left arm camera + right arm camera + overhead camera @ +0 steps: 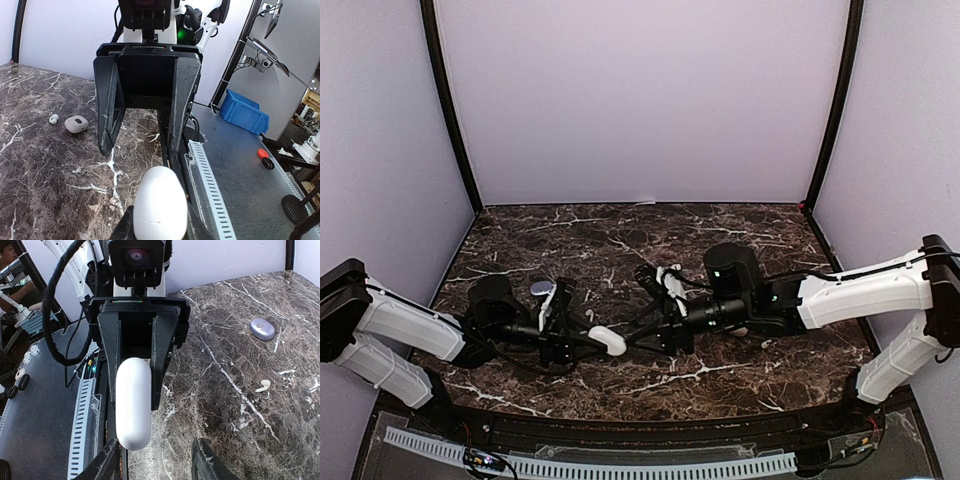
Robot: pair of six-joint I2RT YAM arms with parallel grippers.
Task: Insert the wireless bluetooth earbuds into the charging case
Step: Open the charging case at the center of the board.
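The left gripper (590, 341) had its jaws pinching a white case (133, 405) by one end, above the counter (720, 230). The right gripper (632, 340) faced it, jaws spread to either side of the case's free end; whether they touched it could not be told. One white earbud (263, 385) lay on the counter near a lavender piece (262, 329), and another earbud (53, 118) lay beside a cream piece (76, 123).
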